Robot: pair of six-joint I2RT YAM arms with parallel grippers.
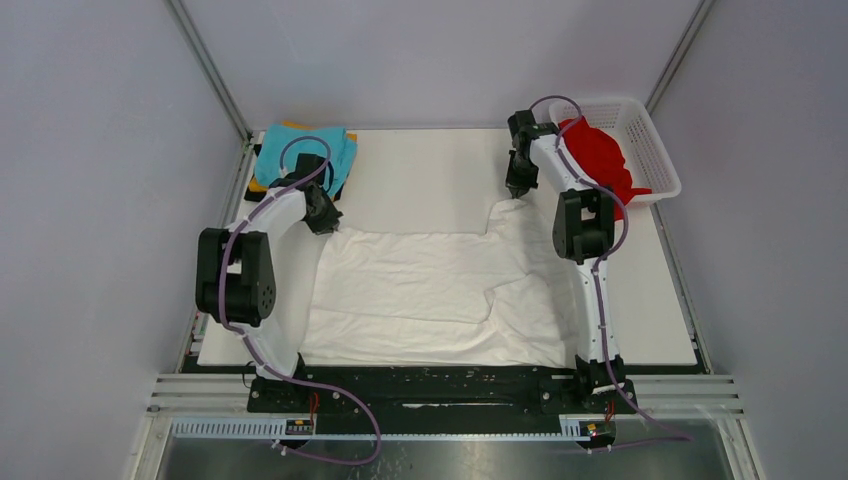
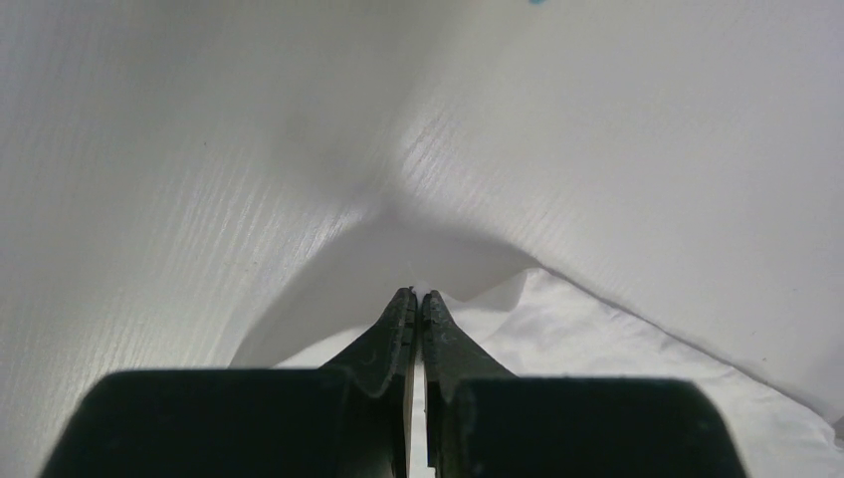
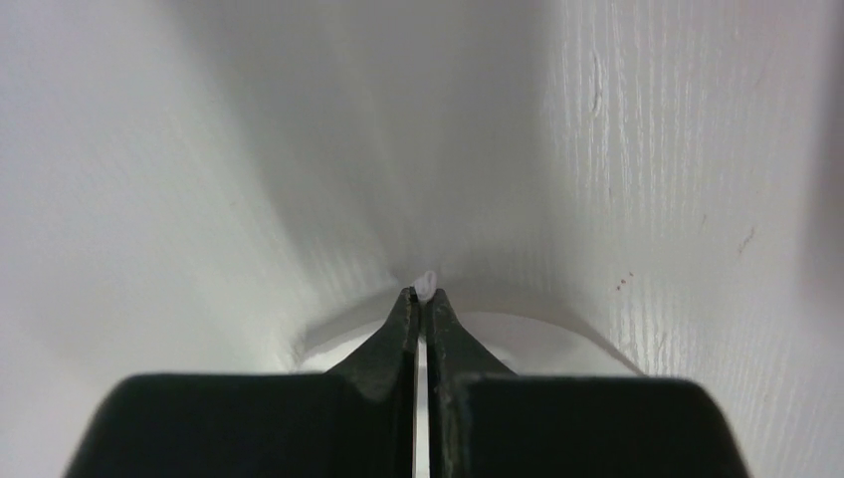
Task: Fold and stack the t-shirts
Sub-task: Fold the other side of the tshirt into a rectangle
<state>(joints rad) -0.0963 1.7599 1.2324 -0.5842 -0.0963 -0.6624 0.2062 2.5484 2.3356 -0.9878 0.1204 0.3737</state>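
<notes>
A large white t-shirt [image 1: 430,290] lies spread on the white table. My left gripper [image 1: 325,222] is shut on its far left corner; the wrist view shows white cloth [image 2: 299,179] draped up from the closed tips [image 2: 418,296]. My right gripper [image 1: 517,190] is shut on its far right corner, with a nub of white cloth [image 3: 425,282] pinched between the tips [image 3: 422,295]. A teal t-shirt [image 1: 305,150] lies folded on an orange and a black one at the far left. A red t-shirt [image 1: 598,155] sits in the basket.
A white plastic mesh basket [image 1: 650,140] stands at the far right corner. The table [image 1: 420,170] is bordered by metal rails and grey walls on three sides. Both arms' purple cables loop above the shirt's side edges.
</notes>
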